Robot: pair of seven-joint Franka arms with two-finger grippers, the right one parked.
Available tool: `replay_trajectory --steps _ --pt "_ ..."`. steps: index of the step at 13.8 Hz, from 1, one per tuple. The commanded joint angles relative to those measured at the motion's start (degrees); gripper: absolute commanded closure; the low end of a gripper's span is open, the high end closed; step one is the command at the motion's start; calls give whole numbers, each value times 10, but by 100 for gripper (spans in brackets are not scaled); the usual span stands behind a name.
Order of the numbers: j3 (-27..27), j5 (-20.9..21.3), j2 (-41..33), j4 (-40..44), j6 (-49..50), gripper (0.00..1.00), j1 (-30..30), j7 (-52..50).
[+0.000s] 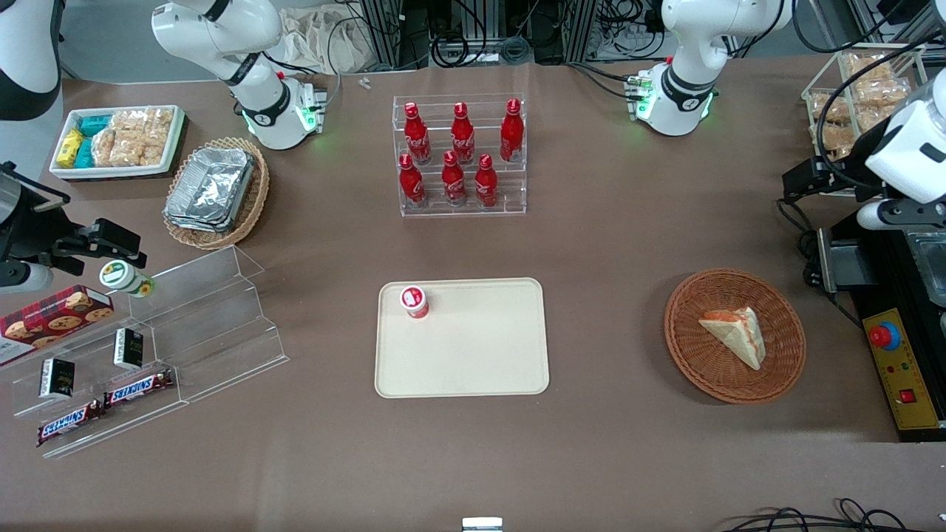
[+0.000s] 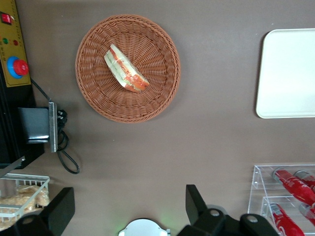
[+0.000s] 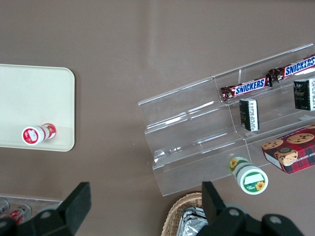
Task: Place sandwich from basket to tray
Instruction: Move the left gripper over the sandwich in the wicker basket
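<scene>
Nearest the front camera on the brown worktop (image 1: 606, 244) sits the cream tray (image 1: 473, 355), bare apart from a small red-and-white cup (image 1: 414, 301) standing near one corner. Toward the working arm's end, well apart from the tray, is the reddish wicker basket (image 1: 691, 355), and the sandwich (image 1: 734, 336) lies in it, roughly in the middle, on its side with the orange-red filling edge showing. In the wrist view the wedge's (image 2: 125, 69) long axis runs on a slant across the basket (image 2: 157, 98), not square to the line between the two dark fingers (image 2: 59, 211). The gripper (image 2: 128, 209) hangs high above the worktop, off to one side of the basket rather than over it, jaws spread wide and holding nothing. So the coming move probably needs a sideways travel toward the basket, a wrist turn to close across the wedge's short width, then a descent. Farther off stands a clear rack of red bottles (image 1: 460, 155).
</scene>
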State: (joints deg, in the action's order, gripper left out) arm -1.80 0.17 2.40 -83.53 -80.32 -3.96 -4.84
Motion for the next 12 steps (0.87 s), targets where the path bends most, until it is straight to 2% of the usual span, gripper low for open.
replay_trajectory --steps 1,7,8,10,12 --pt "-2 13 1 7 0 0 -6 0" --pt "2 1 15 6 -6 0 -1 -13" --pt "6 -18 23 6 -8 0 3 -78" --pt "24 -22 42 -14 -46 0 7 -209" --pt "38 -20 50 -70 -103 0 8 -234"
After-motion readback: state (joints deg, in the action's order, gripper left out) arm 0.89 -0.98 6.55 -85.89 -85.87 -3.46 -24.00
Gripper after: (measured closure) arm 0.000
